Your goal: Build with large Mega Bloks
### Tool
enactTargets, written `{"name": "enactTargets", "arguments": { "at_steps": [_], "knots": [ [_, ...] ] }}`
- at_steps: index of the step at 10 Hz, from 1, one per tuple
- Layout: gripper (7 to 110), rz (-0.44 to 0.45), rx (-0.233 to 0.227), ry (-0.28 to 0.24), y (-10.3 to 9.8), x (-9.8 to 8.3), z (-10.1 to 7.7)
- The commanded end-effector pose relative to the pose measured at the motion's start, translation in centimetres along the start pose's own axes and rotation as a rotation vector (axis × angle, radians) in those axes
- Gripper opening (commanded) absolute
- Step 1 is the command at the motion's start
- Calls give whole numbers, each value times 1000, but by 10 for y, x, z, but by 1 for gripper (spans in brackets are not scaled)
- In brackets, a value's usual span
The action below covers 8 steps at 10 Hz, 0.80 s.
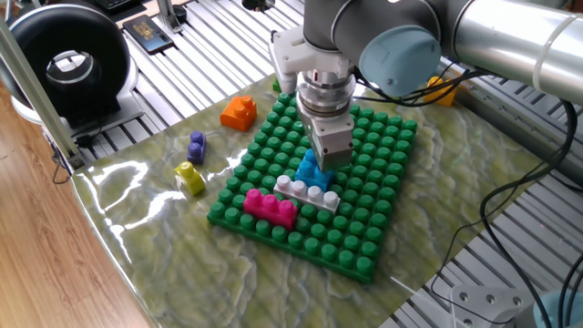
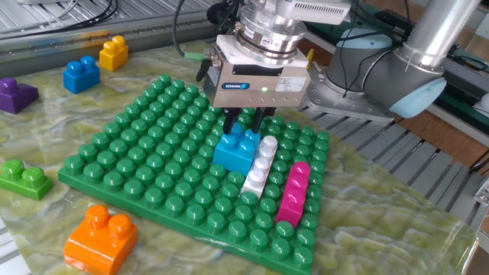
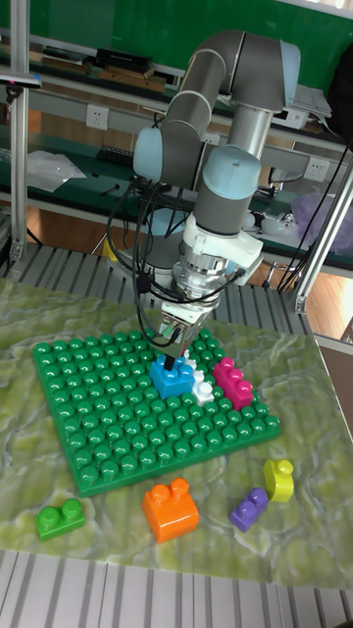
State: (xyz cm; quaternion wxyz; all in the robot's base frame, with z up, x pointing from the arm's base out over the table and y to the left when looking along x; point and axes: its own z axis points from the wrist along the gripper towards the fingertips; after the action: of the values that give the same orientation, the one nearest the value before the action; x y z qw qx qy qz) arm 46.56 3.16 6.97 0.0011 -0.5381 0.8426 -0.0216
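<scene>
**My fingers just above the blue brick on the baseplate**

Nearest in the other fixed view lies an orange brick (image 2: 101,236) on the mat, off the baseplate (image 2: 137,164). To its left sits a green brick (image 2: 24,179), also on the mat. On the baseplate three bricks stand side by side: the magenta brick (image 2: 293,192) at the outside, the white brick (image 2: 260,165) a row of studs away from it in the middle, and the light blue brick (image 2: 238,148) beside the white one.

My gripper (image 2: 246,119) points straight down over the light blue brick. My fingers are close together and their tips are just above its far studs; I cannot tell if they touch the brick or if they hold anything. From the tall fixed view the tips (image 3: 174,366) look to meet the top of the blue brick (image 3: 173,380).

Farther back, on the mat, a purple brick (image 2: 15,94) lies at the left edge, then a darker blue brick (image 2: 81,74), and a yellow brick (image 2: 113,52) just beside it.
</scene>
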Motion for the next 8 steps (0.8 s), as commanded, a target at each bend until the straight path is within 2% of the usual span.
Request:
{"name": "enactTargets", "arguments": {
  "at_steps": [1,8],
  "knots": [
    [44,7,-8,-19,2,-4,-1],
    [44,7,-9,-20,6,-4,3]
  ]
}}
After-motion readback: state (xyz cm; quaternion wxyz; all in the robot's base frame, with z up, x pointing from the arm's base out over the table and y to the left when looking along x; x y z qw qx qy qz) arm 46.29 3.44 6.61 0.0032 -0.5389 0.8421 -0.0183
